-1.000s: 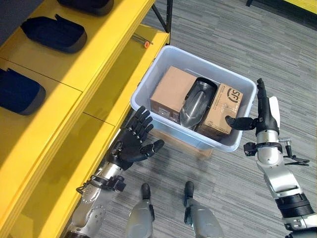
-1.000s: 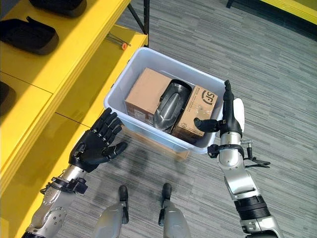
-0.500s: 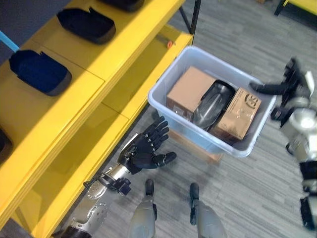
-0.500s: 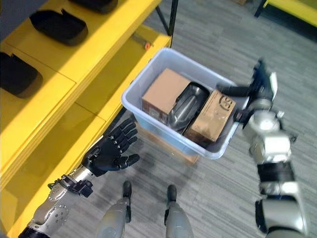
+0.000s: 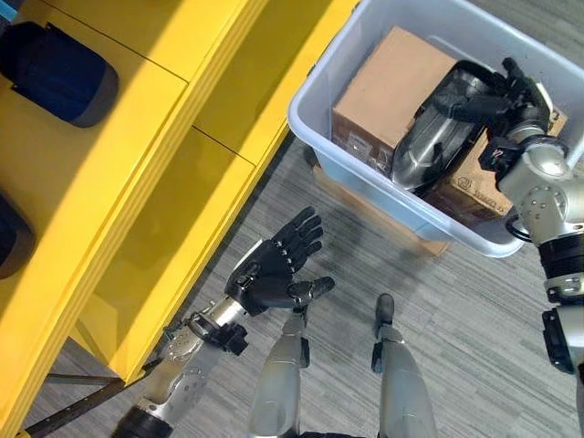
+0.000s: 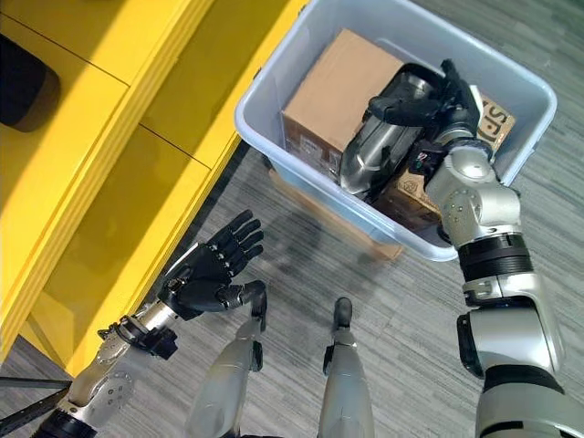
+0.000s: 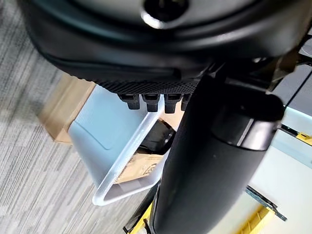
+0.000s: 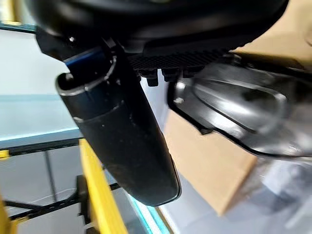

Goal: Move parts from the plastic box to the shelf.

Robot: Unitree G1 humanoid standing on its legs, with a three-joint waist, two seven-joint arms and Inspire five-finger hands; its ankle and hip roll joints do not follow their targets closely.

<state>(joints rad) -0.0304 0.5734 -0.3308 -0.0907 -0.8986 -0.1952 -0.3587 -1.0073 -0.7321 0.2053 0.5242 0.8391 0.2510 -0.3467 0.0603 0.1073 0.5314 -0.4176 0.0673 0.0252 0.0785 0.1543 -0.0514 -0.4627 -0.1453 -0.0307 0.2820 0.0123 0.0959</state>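
The plastic box [image 5: 365, 137] sits on the floor [image 5: 456, 310], on a flat piece of cardboard [image 5: 383, 214], just right of the yellow shelf [image 5: 137, 182]. Inside it are two cardboard boxes [image 5: 388, 87] with a dark shiny part [image 5: 438, 137] lying between them. The part leans on the boxes, so it does not lie flat. Its long way runs from far right to near left, and its wider far end points up and away.

The right robot hand [image 6: 438, 100] is over the far end of the part, with its thumb stretched across the top. Its fingers look fairly straight and not yet wrapped around the part, so the hand seems open and ready to take hold. I think it reaches for that end because it sticks up highest and is easy to get at.

The left robot hand [image 5: 274, 274] hangs over the floor, near the shelf and well apart from the box. Its fingers are spread wide and it holds nothing. It may be waiting to help carry.

A dark blue part [image 5: 55, 73] already lies on the shelf, far left.
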